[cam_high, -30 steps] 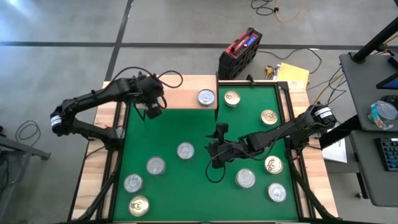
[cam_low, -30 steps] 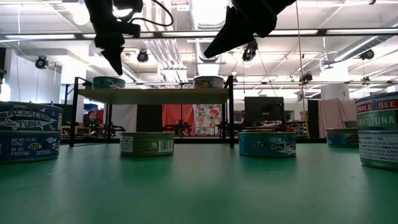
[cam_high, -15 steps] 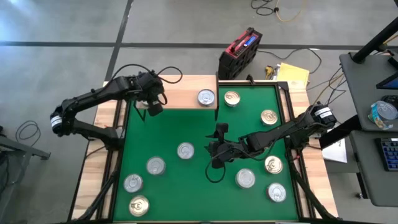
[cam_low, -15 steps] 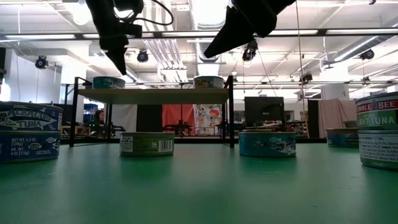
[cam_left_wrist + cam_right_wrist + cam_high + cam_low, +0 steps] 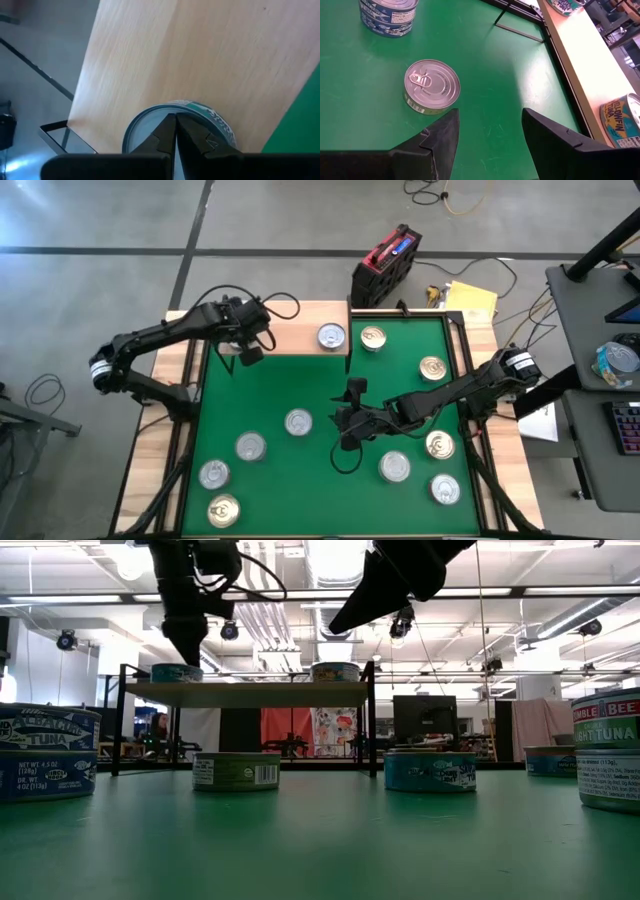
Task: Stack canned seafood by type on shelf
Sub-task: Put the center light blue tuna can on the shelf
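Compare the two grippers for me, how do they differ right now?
The left gripper has its fingers shut together; the right gripper stands open with a clear gap. The left one is over the shelf, right above a tin that sits there; the right one hangs over the green mat, with a silver-topped tin ahead of it. Neither holds anything.

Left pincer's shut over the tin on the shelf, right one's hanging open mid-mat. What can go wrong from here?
1. The shut left pincer sits over the teal-sided round tin near the end of the small light-wood shelf; a sideways nudge might push the tin off.
2. The open right pincer hovers beside the silver-topped flat tin on the green mat; descending off-centre may clip its rim.
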`<action>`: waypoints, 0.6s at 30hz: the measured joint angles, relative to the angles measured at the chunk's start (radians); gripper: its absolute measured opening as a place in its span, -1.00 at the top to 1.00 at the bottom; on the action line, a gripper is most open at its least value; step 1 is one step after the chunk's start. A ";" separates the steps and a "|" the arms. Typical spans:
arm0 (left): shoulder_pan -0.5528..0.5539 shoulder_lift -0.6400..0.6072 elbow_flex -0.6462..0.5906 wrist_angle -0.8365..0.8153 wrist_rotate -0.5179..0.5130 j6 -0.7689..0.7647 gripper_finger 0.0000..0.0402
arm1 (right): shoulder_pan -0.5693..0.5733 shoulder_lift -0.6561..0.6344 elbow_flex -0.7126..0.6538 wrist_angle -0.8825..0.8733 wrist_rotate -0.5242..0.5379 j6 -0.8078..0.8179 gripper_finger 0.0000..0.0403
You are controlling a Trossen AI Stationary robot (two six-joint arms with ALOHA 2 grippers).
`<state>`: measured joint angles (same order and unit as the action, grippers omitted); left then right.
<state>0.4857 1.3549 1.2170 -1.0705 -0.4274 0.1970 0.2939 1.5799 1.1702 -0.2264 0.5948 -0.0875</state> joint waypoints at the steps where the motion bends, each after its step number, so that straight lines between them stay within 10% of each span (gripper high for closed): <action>1: 0.000 0.000 0.000 -0.001 0.000 0.007 1.00 | 0.000 0.000 0.000 0.000 0.000 0.000 -0.02; 18: 0.000 -0.070 -0.003 -0.019 0.124 0.229 1.00 | 0.000 0.000 0.000 -0.001 0.000 0.008 -0.02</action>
<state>0.4852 1.2850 1.2140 -1.0899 -0.3033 0.4259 0.2939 1.5799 1.1702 -0.2271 0.5948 -0.0794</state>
